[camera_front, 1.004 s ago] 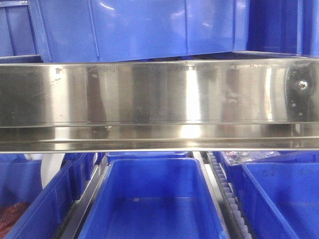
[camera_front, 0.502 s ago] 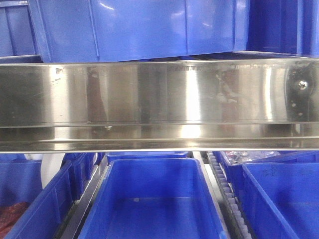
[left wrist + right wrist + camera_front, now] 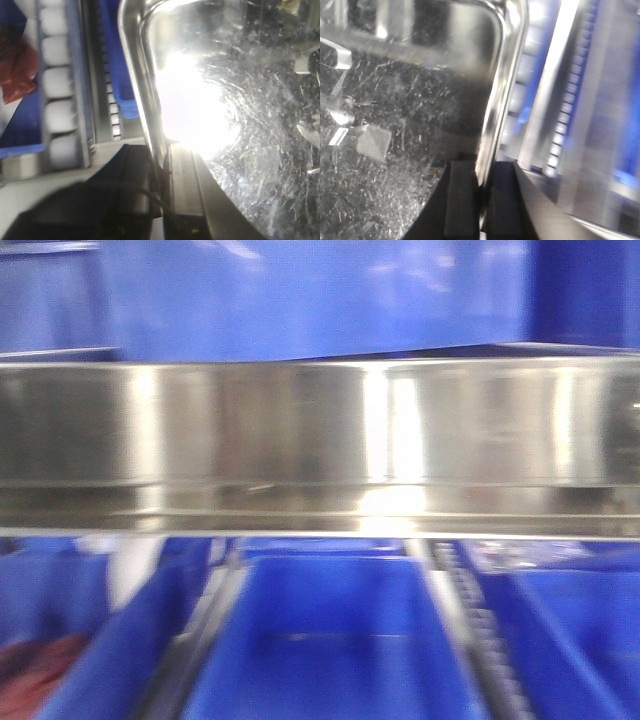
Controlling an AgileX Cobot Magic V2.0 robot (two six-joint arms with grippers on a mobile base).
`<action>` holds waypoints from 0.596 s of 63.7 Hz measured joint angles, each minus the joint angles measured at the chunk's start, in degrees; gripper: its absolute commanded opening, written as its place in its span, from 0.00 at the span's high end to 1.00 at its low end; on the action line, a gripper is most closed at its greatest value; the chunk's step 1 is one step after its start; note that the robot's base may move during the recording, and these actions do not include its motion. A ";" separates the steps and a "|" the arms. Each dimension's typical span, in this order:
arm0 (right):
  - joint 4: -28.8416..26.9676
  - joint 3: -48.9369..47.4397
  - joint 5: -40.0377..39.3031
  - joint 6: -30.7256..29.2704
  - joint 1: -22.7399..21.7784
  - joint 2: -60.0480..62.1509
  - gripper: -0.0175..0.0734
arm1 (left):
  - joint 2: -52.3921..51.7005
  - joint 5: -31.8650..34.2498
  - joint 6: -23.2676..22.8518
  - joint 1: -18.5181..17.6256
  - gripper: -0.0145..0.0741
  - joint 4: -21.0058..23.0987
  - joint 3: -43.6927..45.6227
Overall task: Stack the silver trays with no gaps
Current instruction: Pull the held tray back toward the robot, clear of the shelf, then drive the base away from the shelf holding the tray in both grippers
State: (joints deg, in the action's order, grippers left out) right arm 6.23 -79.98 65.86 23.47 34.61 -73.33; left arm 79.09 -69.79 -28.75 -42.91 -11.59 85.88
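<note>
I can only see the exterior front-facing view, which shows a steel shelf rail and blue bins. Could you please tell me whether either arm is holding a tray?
Observer: Yes. In the left wrist view, the left pincer is closed over the rim of a silver tray.
Operator: Thank you. And the right arm?
Observer: The right pincer is clamped on a tray rim too, just below a rounded corner. It is presumably the same tray's other side.
Operator: Is anything lying in it?
Observer: I see only scratches and reflections on its floor, though glare whites out part of the left wrist view.
</note>
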 measured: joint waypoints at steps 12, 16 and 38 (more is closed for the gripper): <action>0.00 0.00 0.00 0.00 0.00 0.00 0.75 | 0.00 0.00 0.00 0.00 0.89 0.00 0.00; 0.00 0.00 0.00 0.00 0.00 0.00 0.75 | 0.00 0.00 0.00 0.00 0.89 0.00 0.00; 0.00 0.00 -0.14 0.00 0.00 0.00 0.75 | -0.02 -0.11 0.00 0.00 0.89 0.00 0.00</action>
State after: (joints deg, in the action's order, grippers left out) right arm 6.23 -79.98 65.72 23.47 34.61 -73.33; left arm 79.08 -69.89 -28.75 -42.91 -11.59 85.88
